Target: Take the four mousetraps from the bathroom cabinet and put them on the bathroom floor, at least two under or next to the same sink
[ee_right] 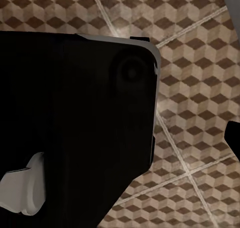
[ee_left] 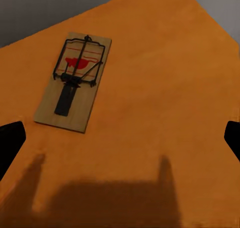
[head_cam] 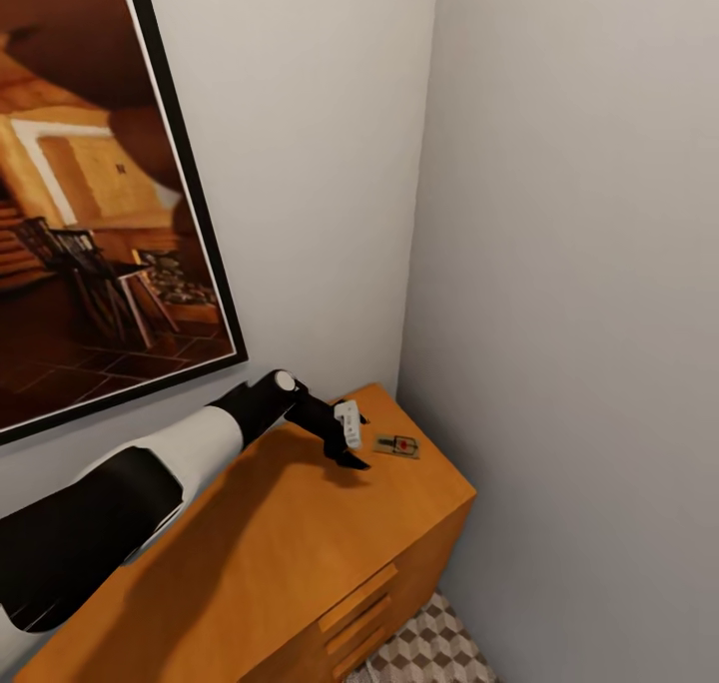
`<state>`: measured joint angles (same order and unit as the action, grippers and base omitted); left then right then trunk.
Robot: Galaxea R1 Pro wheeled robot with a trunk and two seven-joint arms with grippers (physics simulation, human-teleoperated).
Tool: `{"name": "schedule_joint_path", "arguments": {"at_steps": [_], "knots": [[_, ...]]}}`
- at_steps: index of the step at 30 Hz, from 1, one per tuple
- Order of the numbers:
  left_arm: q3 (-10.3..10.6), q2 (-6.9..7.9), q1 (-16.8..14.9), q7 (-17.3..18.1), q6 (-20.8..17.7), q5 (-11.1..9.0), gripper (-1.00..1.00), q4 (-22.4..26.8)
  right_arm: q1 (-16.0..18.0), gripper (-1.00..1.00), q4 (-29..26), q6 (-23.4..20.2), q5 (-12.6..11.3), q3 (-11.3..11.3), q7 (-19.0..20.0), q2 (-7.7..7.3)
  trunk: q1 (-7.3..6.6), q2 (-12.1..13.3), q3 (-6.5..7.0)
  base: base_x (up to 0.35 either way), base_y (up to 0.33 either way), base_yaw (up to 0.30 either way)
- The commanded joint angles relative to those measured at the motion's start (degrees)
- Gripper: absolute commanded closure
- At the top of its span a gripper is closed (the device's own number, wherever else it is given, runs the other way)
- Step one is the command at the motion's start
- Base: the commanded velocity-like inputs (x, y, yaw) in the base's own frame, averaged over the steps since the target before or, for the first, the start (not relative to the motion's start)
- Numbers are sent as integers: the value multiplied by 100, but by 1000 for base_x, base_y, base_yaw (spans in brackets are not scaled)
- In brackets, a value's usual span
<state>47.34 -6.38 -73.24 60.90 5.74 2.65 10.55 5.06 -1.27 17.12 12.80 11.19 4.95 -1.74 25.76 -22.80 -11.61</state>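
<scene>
My left fingers [head_cam: 347, 441] spread empty just beside the mousetrap [head_cam: 397, 445] on the cabinet [head_cam: 300, 533] top; right fingers' state unclear

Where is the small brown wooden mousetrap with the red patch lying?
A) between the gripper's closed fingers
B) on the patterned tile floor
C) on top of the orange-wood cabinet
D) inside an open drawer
C: the mousetrap lies flat on the cabinet top, just beyond the left gripper.

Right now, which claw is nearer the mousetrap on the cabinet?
The left claw: it hangs open over the orange cabinet top, just beside the mousetrap. The right wrist view faces patterned floor tiles instead.
</scene>
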Motion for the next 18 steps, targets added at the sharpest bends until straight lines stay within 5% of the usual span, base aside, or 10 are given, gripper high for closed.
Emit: {"name": "schedule_joint_path", "arguments": {"at_steps": [1, 8, 18], "knots": [[-16, 61, -6, 3, 54, 26, -100, -8, 4, -100, 4, 19, 39, 50, 24, -2, 3, -12, -20, 0, 0, 0], [-48, 239, -6, -26, 34, 19, -100, -7, 4, -100, 4, 26, 39, 50, 24, -2, 3, -12, -80, 0, 0, 0], [-80, 279, -6, -151, 22, 16, -100, 21, 4, -100, 4, 28, 46, 46, 24, -2, 3, -12, -161, 0, 0, 0]]}}
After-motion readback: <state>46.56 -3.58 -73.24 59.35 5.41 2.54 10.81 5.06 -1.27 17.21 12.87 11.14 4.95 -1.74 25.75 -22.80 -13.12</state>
